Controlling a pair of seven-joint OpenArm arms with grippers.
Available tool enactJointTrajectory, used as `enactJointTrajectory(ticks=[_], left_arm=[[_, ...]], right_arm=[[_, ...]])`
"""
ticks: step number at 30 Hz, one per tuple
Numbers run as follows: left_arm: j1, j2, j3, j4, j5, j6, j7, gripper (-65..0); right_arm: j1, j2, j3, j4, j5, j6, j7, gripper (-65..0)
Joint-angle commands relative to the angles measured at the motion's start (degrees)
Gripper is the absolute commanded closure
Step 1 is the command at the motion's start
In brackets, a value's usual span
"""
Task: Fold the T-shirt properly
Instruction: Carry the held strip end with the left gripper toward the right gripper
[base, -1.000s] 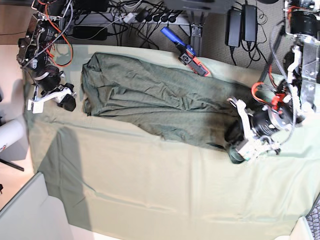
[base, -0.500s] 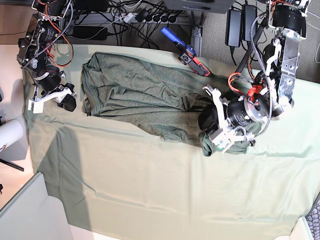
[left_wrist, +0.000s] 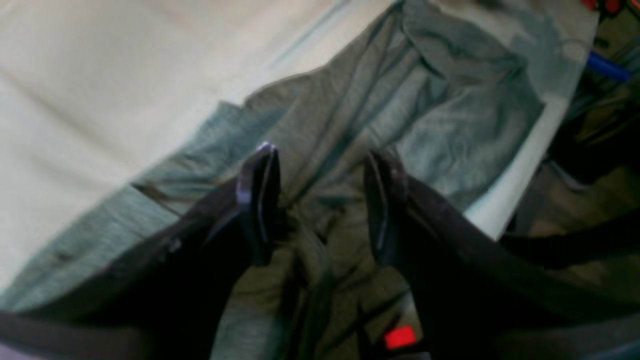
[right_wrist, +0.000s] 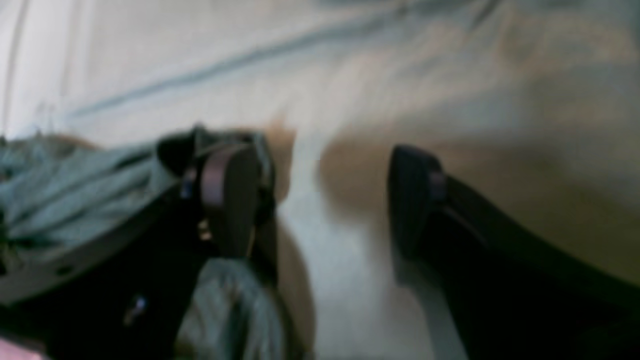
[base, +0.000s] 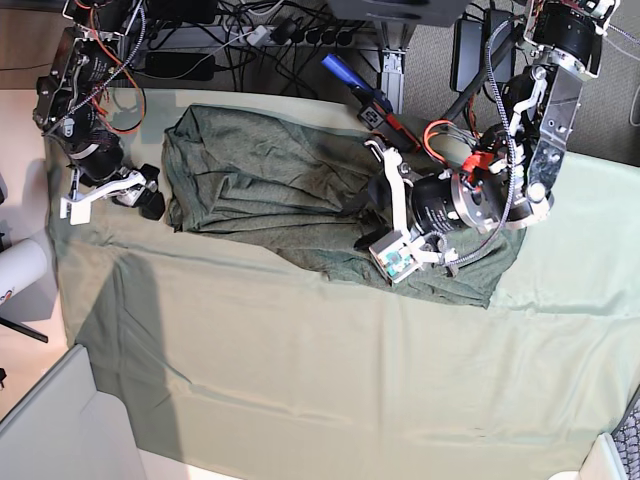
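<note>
We are seeing T-shirt (base: 290, 200) lying wrinkled across far half of table cloth (base: 300, 360), one end folded over toward middle. Left gripper (left_wrist: 320, 200) is hovering over that folded end, jaws parted, fabric showing between fingers (left_wrist: 260, 200) but not pinched. Right gripper (right_wrist: 320, 200) is sitting at opposite shirt edge, jaws spread wide, bare cloth showing between them; one finger is touching or just beside shirt edge, we cannot tell which. Blue-handled tool (base: 365, 95) is lying near far table edge.
</note>
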Motion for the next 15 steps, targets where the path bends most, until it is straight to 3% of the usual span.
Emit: enactJointTrajectory(ticks=[1,7,15], left_arm=[[-1.29,0.13,-0.66,0.92,-0.92,0.24,-1.42,-30.7],[-1.97,-0.5,-6.29,0.94,-1.31,0.2,-1.42,-30.6],[-2.03,-3.41,-13.11,0.94,-4.46,0.22,-1.42,-30.6]], right_arm=[[0.61,1.11,0.52,1.05,1.97,1.03,-0.42,-41.3],[0.31,0.9,0.48,1.05,7.26,2.93,-5.64,-41.3],[-0.55,-2.1,-2.47,1.05,7.32,3.21,-6.47,-41.2]])
